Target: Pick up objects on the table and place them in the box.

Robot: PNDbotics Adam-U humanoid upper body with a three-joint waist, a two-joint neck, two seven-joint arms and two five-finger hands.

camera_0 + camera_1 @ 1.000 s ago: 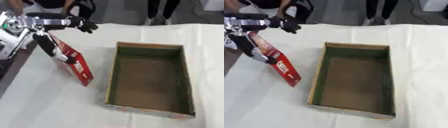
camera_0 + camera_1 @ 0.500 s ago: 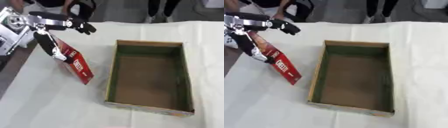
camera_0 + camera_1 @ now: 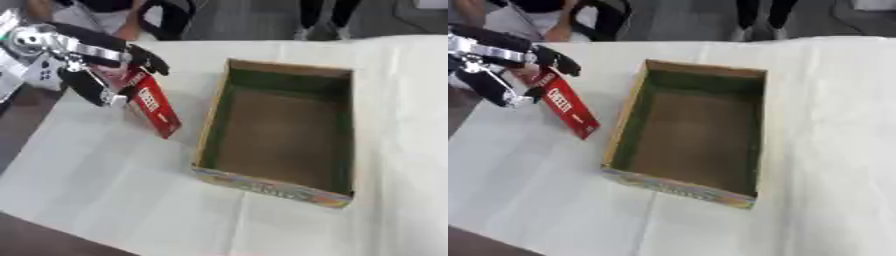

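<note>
Left hand [image 3: 105,75]: fingers above and thumb below pinch the upper end of the red packet [image 3: 154,106], which hangs tilted with its lower corner at or just over the white cloth [image 3: 105,175], beside the left wall of the box [image 3: 282,131]; contact with the cloth cannot be told. Against the earlier frames, the packet stands about where it did and the fingertips are farther from the box. Box: open, nothing inside; right hand out of view.
</note>
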